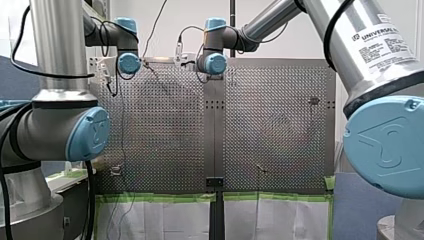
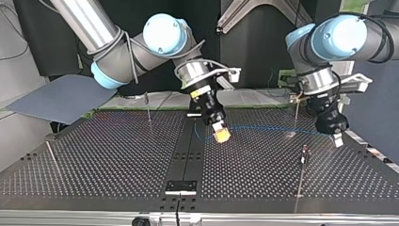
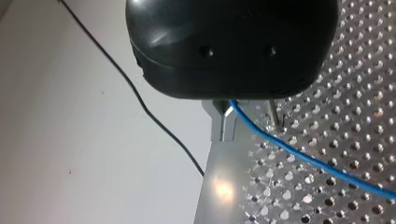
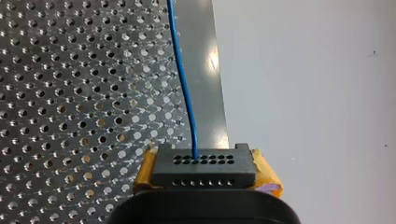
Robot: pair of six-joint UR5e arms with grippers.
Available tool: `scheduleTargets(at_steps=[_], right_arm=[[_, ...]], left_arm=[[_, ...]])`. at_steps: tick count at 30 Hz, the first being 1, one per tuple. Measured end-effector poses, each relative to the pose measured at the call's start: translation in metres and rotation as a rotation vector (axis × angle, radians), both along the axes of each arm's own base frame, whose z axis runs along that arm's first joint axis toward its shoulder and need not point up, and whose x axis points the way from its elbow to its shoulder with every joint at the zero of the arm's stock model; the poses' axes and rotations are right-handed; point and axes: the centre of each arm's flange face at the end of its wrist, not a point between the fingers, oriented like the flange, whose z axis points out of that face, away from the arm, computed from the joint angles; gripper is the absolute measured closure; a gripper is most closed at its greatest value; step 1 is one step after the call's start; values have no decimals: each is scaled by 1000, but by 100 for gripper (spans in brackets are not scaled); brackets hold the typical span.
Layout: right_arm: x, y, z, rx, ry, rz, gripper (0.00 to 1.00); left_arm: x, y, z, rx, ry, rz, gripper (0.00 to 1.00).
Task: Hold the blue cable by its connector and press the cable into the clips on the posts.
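Right pincer [image 4: 205, 173]: clamped on the black connector [image 4: 204, 161], yellow pads [image 4: 267, 173] against its two ends. Left pincer [image 2: 336, 136]: low over the desk [image 2: 117, 155] at the top view's right, at the far end of the cable's visible run. Spread or pressed together, impossible to tell.

Blue cable [image 4: 183, 88]: out of the connector's row of holes, then in a shallow arc just above the desk from one pincer across to the other, on the side nearer the arms. Not seated in anything yet, by the look of it. Nearest post [image 2: 301, 176] apart from the cable, toward the top view's camera, small clip [image 2: 305, 149] at its tip.

Risks from here, as judgement only:
- Too much pull between the arms: strain on the single thin wire at the connector, perhaps a slip or a pull-out.
- Too little pull: slack, a sagging arc, a miss past the small clip.
- Thin, tall post: likely to bend or sway under a sideways push instead of a press straight into the clip.
- Grip at the ends only: some chance of the connector twisting between the pads.

Writing: "UNIVERSAL ROBOTS" on a white label [image 1: 381, 40] on my right arm in the front view. Smaller lines beneath, too small to read. Nothing legible on the connector.
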Motion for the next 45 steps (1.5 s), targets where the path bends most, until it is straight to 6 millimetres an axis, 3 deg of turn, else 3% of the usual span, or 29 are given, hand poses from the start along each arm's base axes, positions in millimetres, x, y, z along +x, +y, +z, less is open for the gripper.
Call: scheduleTargets(at_steps=[21,45], right_arm=[[-7,-14,6,14,-9,-17,100],[-12,-28,10,11,-15,-36,100]], left_arm=[[22,3,-2,47,10,-118,100],[43,31,7,46,-13,-151,100]])
